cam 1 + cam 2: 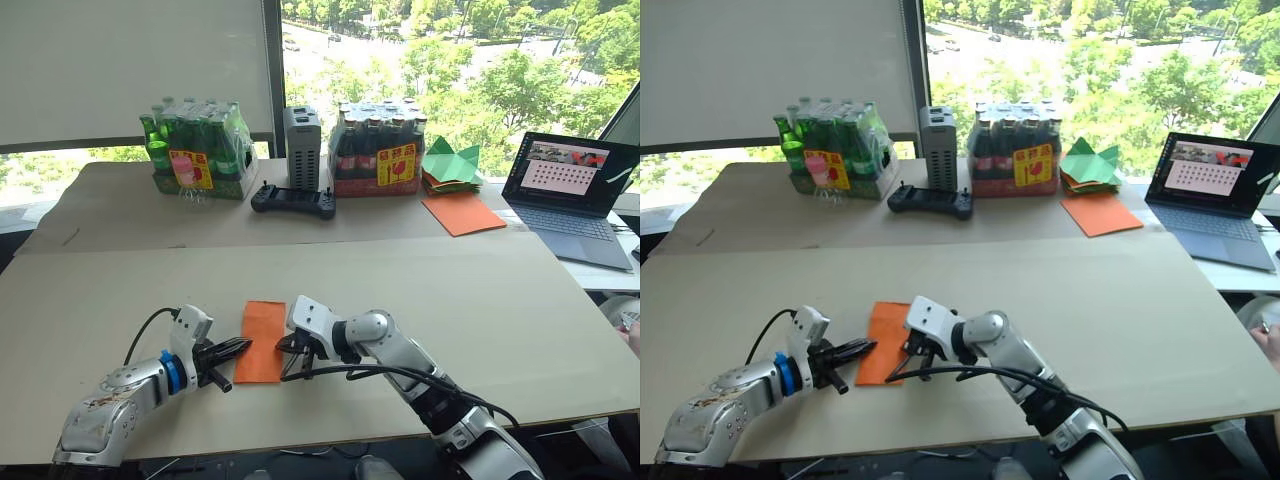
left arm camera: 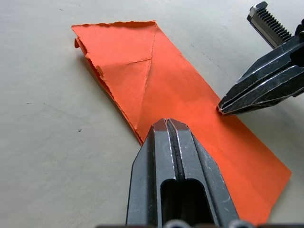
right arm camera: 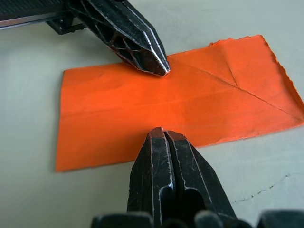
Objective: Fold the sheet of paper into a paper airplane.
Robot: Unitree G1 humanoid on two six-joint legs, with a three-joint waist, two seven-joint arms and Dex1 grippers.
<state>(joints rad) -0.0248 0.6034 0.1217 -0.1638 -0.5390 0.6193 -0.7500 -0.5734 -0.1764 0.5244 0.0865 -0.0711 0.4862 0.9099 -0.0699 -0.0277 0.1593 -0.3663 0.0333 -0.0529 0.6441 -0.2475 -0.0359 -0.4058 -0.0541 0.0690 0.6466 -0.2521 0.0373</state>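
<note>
The sheet of paper (image 1: 263, 340) lies flat on the table near its front edge. It is bright orange, folded to a long rectangle, with diagonal creases at its far end (image 2: 137, 61). My left gripper (image 1: 243, 346) is shut, and its tip (image 2: 167, 124) rests on the sheet's left long edge. My right gripper (image 1: 292, 350) is also shut, its tip (image 3: 159, 133) at the right long edge, opposite the left one. The sheet (image 3: 118, 109) stays flat between the two tips. The paper airplane is out of view.
Along the back of the table (image 1: 500, 320) stand a pack of green bottles (image 1: 195, 150), a grey box (image 1: 302, 148), a black controller (image 1: 292, 201) and a pack of dark bottles (image 1: 378, 148). Green paper shapes (image 1: 450, 165), a smooth orange sheet (image 1: 463, 213) and a laptop (image 1: 575, 195) sit back right.
</note>
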